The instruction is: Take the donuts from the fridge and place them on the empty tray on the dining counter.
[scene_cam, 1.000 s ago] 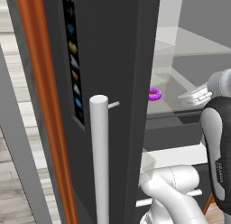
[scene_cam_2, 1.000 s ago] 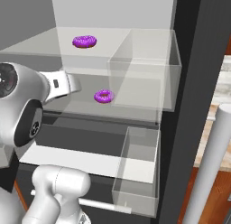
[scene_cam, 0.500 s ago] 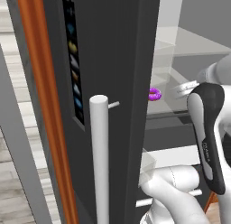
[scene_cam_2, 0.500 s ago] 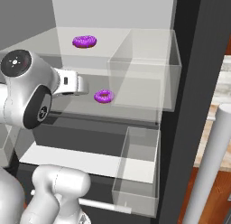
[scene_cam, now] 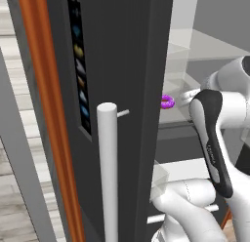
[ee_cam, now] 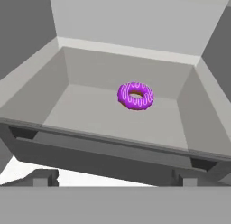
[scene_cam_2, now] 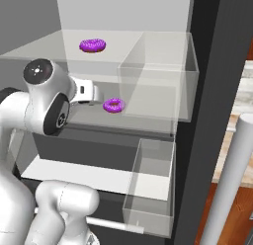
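Note:
Two purple-iced donuts lie inside the open fridge [scene_cam_2: 123,12]. One donut [scene_cam_2: 92,45] sits on the upper glass shelf. The other donut [scene_cam_2: 114,105] [ee_cam: 136,95] [scene_cam: 167,101] rests on the shelf below. My gripper [scene_cam_2: 98,96] [ee_cam: 115,178] hovers just in front of this lower donut at shelf height, a short gap away. It is open, with its fingertips [ee_cam: 45,177] wide apart and nothing between them. The empty tray and the dining counter are out of view.
The dark fridge door [scene_cam: 122,65] with its long white handle [scene_cam: 107,172] stands open at my left. Clear door bins [scene_cam_2: 158,86] and a lower clear bin [scene_cam_2: 150,189] flank the shelves on the right. A grey drawer front [ee_cam: 113,151] runs below the donut's shelf.
The arm has folded forward and carried the hand toward the lower donut, closing most of the gap. Both donuts lie where they were, and the jaws have stayed wide.

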